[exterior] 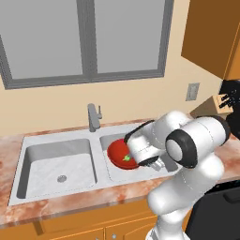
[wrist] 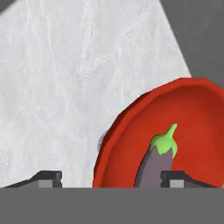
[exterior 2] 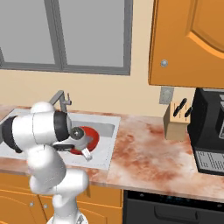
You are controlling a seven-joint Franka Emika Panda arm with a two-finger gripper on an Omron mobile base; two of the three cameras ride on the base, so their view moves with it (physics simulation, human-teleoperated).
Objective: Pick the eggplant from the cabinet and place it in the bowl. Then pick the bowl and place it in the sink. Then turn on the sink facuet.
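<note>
The glossy red bowl [wrist: 192, 113], carrying the grey-purple eggplant [wrist: 155, 168], is in the white marble-look sink's [exterior: 56, 159] right basin, its rim between the gripper's [wrist: 113, 178] 2 spread jaws; whether they clamp it is unclear.

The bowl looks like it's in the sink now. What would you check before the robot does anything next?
1. Eggplant inside the bowl: ok.
2. Bowl in the sink's right basin: ok.
3. Bowl resting flat on the basin floor: cannot tell; it looks tilted in the hand view.
4. End effector let go of the bowl rim: cannot tell; the fingers straddle it.
5. Faucet free of the arm: ok.
6. Water running: not ok; none shows.
</note>
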